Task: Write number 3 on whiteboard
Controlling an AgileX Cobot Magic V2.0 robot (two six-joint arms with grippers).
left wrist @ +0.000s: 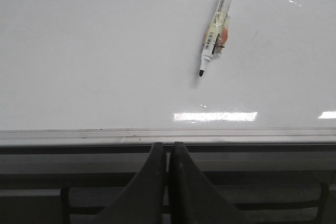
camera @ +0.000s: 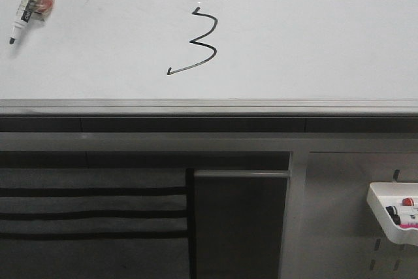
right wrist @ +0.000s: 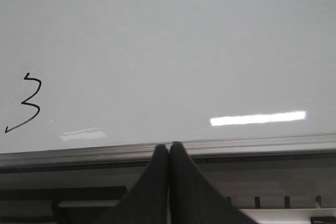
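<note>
Jaws closed both arms; number 3 (camera: 194, 42) drawn on whiteboard (camera: 313, 44).

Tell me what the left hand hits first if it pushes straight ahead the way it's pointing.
Probably the whiteboard's grey edge rail, which lies right past the shut left hand. The marker lies farther on; depth is unclear.

Dark grey tapered fingers (left wrist: 152, 182)

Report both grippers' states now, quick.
Left gripper: closed, holding nothing; the marker lies apart on the whiteboard.
Right gripper: closed, holding nothing.
</note>
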